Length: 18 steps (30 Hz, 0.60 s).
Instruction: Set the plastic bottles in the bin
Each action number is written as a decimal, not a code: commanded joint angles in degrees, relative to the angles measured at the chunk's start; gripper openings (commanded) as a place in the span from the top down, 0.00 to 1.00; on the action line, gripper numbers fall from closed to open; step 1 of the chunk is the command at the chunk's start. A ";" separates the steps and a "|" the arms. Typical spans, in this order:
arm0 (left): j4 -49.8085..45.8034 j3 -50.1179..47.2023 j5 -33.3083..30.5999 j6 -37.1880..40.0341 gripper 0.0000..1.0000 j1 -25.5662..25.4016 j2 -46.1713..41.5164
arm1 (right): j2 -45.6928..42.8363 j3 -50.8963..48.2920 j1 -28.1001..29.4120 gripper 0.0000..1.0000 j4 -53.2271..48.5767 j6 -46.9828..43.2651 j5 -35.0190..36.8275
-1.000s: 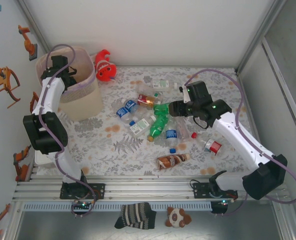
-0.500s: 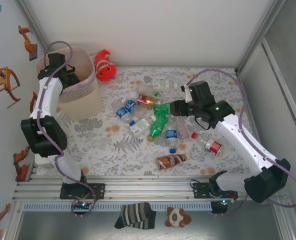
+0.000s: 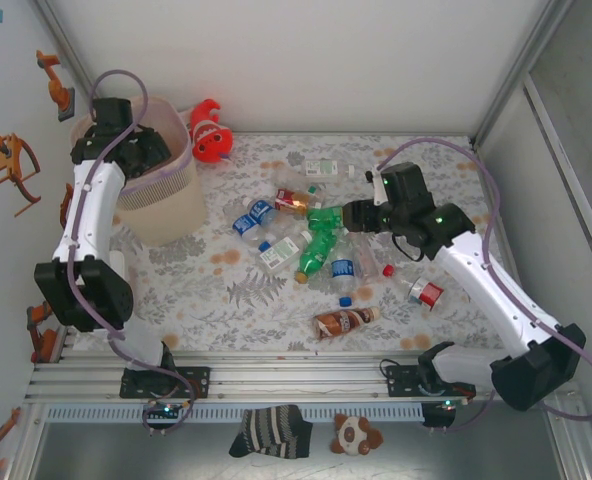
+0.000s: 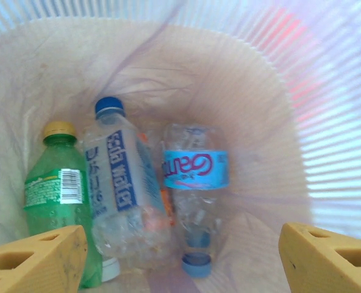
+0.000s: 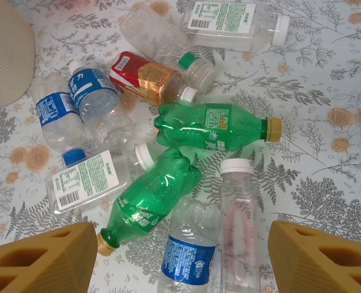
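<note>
three bottles (image 4: pixel 122 183) lie inside the bin (image 4: pixel 241 91), one green.

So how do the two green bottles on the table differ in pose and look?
The upper green bottle lies level in the right wrist view, cap to the right; the lower green bottle lies slanted, cap to the lower left. The upper one's label shows an orange mark; the lower one's shows none. Both are dented, with yellowish caps.

Outstretched arms, left end effector (image 4: pixel 182 235) and right end effector (image 5: pixel 182 231) splayed wide (both empty)
</note>
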 commanded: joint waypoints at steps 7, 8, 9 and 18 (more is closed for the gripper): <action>0.29 0.84 3.10 3.26 0.19 -3.26 -5.53 | -2.26 -2.20 -0.40 0.27 -0.62 1.01 2.35; 0.50 0.84 3.97 3.73 0.19 -3.50 -6.21 | -2.34 -2.70 -0.41 0.27 -0.65 1.07 2.60; 0.57 0.80 4.54 4.11 0.19 -3.72 -6.73 | -2.34 -3.22 -0.43 0.27 -0.62 1.12 2.87; 3.02 -3.51 10.43 5.81 0.19 -5.43 -14.04 | -3.45 -7.96 -0.43 0.27 -2.68 2.84 4.28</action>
